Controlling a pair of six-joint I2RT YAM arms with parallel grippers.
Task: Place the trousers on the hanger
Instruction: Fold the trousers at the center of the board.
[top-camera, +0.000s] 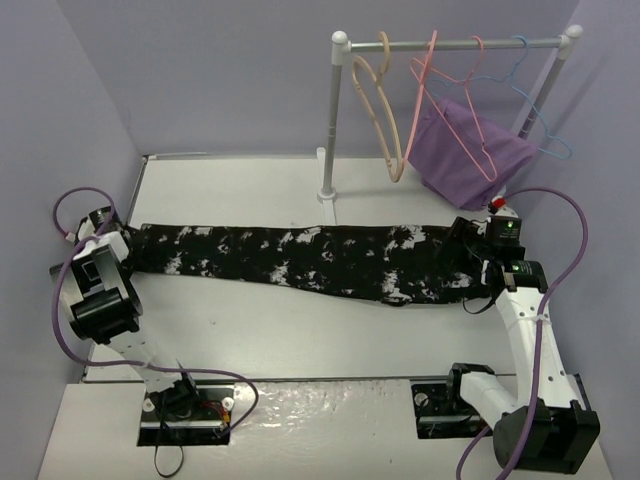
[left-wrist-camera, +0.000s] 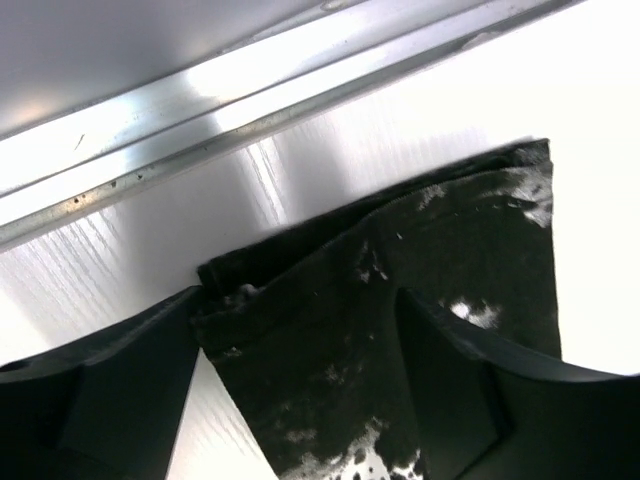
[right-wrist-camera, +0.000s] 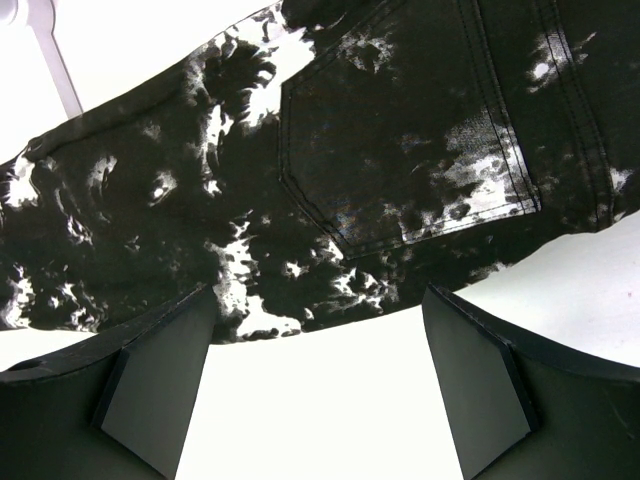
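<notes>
Left gripper (left-wrist-camera: 298, 310) was wide astride trousers (top-camera: 300, 255) hem, right gripper (right-wrist-camera: 320, 300) wide at waist. Best seemed pinching both layers deep, w/o bunching.

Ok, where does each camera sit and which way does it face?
Top external: above and behind the robot, looking down at the table; left arm, right arm show.
Left wrist: on its arm, down past its fingers at the trousers' hem.
Right wrist: on its arm, past its fingers at their back pocket.
Shared: all three show the trousers.
</notes>
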